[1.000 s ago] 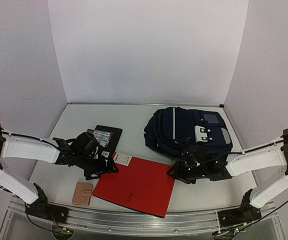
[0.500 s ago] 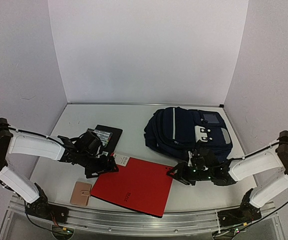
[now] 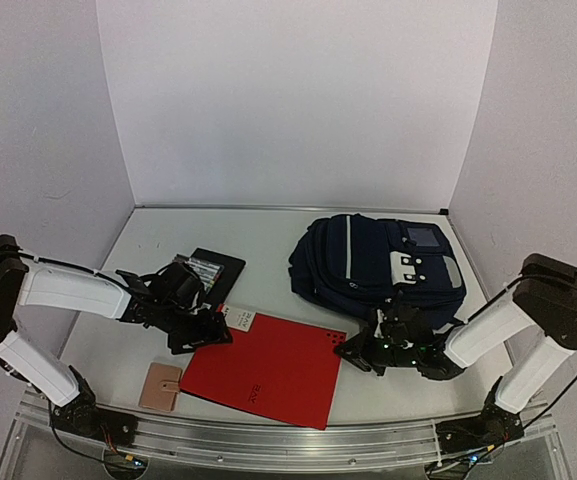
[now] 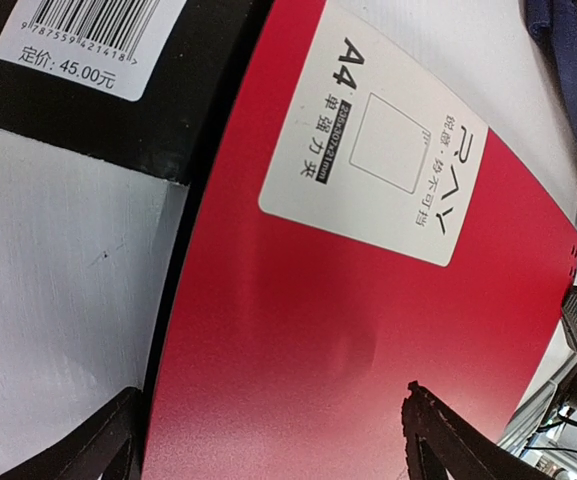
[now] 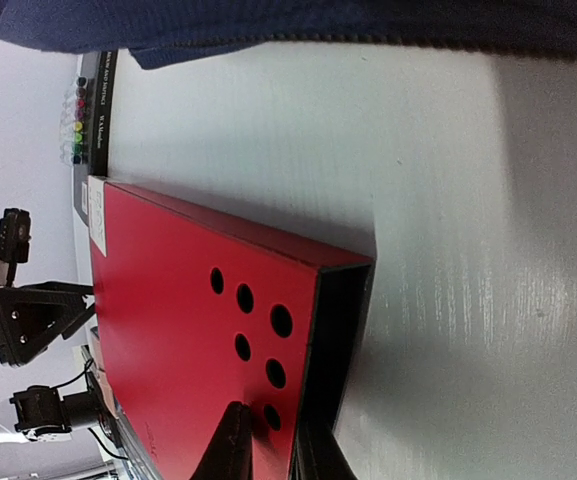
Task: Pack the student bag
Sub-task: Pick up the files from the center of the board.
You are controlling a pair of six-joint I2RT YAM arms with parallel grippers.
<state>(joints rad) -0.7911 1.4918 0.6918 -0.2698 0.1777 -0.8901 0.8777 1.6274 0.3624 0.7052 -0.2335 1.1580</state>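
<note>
Table (image 3: 153,240), folder (image 3: 268,372) near student bag (image 3: 358,262)

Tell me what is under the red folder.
The red folder overlaps a corner of the black book; white table shows around the rest. Whatever else lies beneath is covered.
</note>
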